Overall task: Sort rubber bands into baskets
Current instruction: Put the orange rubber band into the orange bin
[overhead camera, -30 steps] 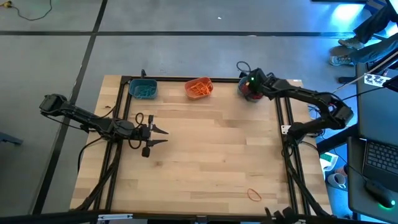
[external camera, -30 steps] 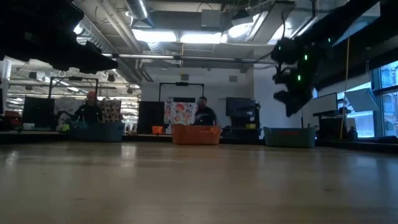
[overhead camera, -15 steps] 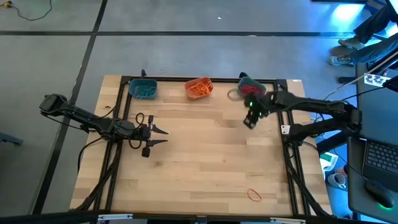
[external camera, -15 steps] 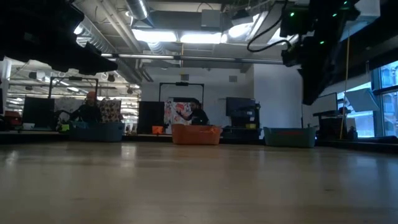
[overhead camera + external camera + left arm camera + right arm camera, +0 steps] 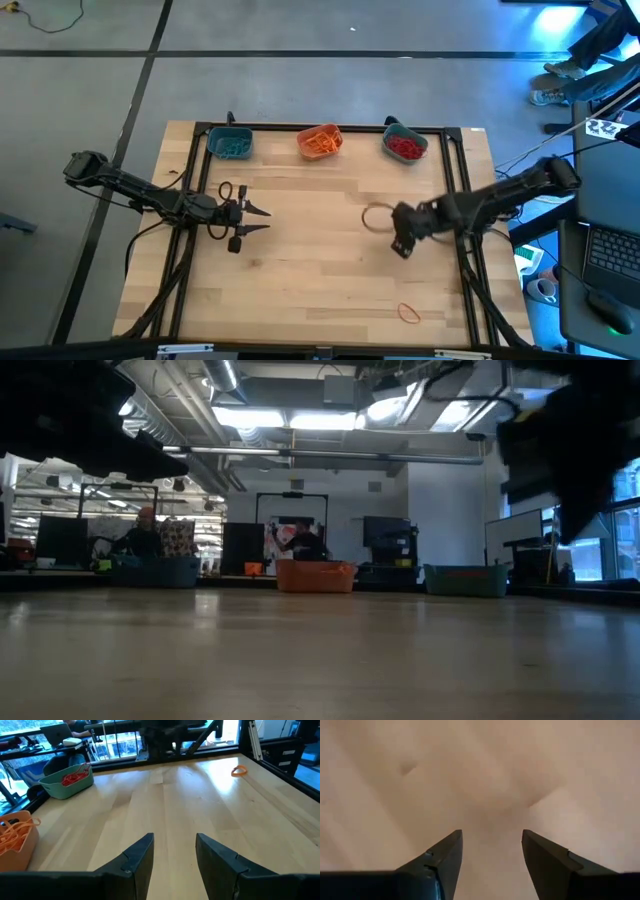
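Here the right gripper (image 5: pixel 400 243), fingers apart and empty, hangs blurred over bare table (image 5: pixel 320 260), an orange rubber band (image 5: pixel 409 312) near the front edge, the baskets' (image 5: pixel 405 146) contents partly indistinct, the left gripper (image 5: pixel 247 222) parted.

Your colours: teal, orange, red on pale wood.
Upper frame: two teal baskets (image 5: pixel 230 144) (image 5: pixel 404 146), one orange (image 5: pixel 320 141); an orange band (image 5: pixel 409 312) lower right.
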